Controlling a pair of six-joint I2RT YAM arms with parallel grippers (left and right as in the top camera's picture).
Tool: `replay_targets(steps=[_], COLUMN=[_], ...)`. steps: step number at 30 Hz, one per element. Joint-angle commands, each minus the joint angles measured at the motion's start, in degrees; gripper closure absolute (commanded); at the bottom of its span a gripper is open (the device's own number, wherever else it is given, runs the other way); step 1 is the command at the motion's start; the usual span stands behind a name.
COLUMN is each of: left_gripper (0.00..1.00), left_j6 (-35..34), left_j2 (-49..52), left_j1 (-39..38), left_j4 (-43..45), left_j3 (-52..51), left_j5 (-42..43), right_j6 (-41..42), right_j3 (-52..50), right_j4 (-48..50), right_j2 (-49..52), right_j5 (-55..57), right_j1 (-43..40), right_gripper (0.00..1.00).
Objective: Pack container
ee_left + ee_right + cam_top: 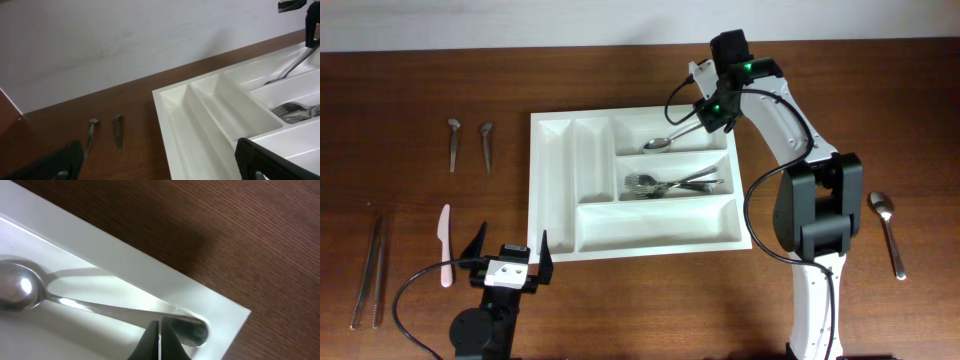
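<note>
Right gripper (pixel 704 118) shut just above spoon (pixel 670 136) handle inside container (pixel 536 180), forks (pixel 665 185) one compartment over.

Dark brown wood table (pixel 620 310), grain running sideways. The big white container (pixel 533 190) sits flat on it, just ahead and to the right of the left claw (pixel 511 238), and directly below the right claw (pixel 698 122). A pale pink plastic knife (pixel 445 247) lies just left of the left claw. Further out that way is a long thin pair of metal tongs or tweezers (pixel 367 270), can't tell which. Ahead-left of the left claw, well apart from it, there's a stubby metal utensil (pixel 454 145) with its twin (pixel 486 146) beside it. A lone spoon (pixel 891 238) lies well off to the right of the right claw, back toward the arm's base
</note>
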Motion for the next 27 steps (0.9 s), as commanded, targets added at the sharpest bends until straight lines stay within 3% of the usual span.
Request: replay_targets(steps=[1,27], left_gripper=[0.01,0.01], left_j6=[0.5,0.5], left_j2=[-0.3,-0.3], left_j1=[0.3,0.3], left_j4=[-0.2,-0.2], left_j3=[-0.3,-0.3], left_j5=[-0.2,-0.2], right_j6=[0.4,0.2], right_j3=[1.0,1.0], right_j4=[0.3,0.1], right_j2=[1.2,2.2], right_j5=[-0.7,-2.7], right_j1=[-1.4,-1.0], right_gripper=[0.96,0.96])
